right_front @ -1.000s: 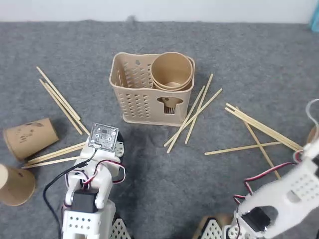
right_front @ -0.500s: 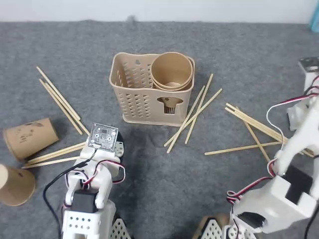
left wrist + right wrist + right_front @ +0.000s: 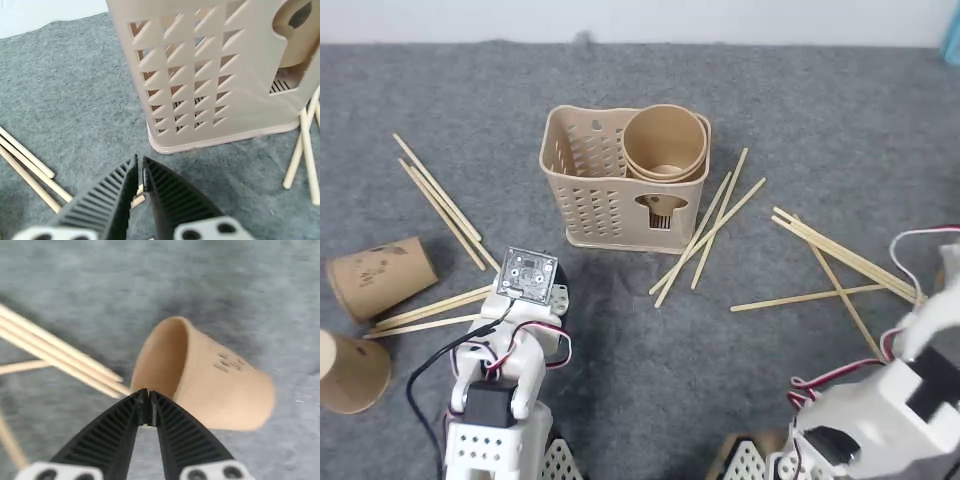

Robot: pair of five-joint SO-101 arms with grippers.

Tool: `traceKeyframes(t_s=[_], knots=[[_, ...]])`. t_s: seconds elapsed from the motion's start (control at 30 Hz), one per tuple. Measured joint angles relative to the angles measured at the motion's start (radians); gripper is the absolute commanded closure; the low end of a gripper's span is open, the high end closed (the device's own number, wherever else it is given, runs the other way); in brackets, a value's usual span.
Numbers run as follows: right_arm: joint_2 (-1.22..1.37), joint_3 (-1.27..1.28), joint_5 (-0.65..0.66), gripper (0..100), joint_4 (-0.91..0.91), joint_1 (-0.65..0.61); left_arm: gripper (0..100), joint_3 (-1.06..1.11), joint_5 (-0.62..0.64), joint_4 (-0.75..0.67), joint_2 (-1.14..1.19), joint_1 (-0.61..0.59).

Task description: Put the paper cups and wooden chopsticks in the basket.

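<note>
- Hovering over a toppled paper cup [image 3: 210,385] on the grey tabletop [image 3: 620,380], the right tool [image 3: 149,407] has its jaws pressed together and grips nothing. A bundle of wooden chopsticks [image 3: 60,357] ends just beside the cup's open mouth.
- The left tool [image 3: 140,172] points at the foot of the basket [image 3: 200,75], its jaws all but closed with a thin slit between them, and it is empty-handed.
- The basket stands upright near the middle of the tabletop, with nested cups [image 3: 665,140] filling its right-hand end.
- Two loose cups lie on their sides at the left edge, the upper cup [image 3: 380,275] near the lower cup [image 3: 350,372].
- A pair of sticks [image 3: 435,310] rests just beside the upper cup, and a longer left-hand cluster [image 3: 440,205] lies farther up.
- Three sticks [image 3: 710,235] lie slanted beside the basket's right side.
- More crossed sticks [image 3: 840,260] are scattered near the right arm [image 3: 890,410].
</note>
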Motion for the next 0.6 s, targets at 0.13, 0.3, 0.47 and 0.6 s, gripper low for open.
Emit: traceKeyframes(t_s=[0.13, 0.3, 0.47, 0.6], knots=[[0.000, 0.000, 0.071, 98.3, -0.091, 0.072, 98, 0.000, 0.000, 0.000, 0.000, 0.000], [0.000, 0.000, 0.124, 98.1, -0.206, 0.161, 98, 0.000, 0.000, 0.002, 0.000, -0.002], [0.000, 0.000, 0.166, 98.0, -0.311, 0.203, 98, 0.000, 0.000, 0.020, 0.000, -0.002], [0.023, -0.003, 0.170, 97.9, -0.405, 0.226, 99, 0.000, 0.000, 0.021, 0.000, -0.009]])
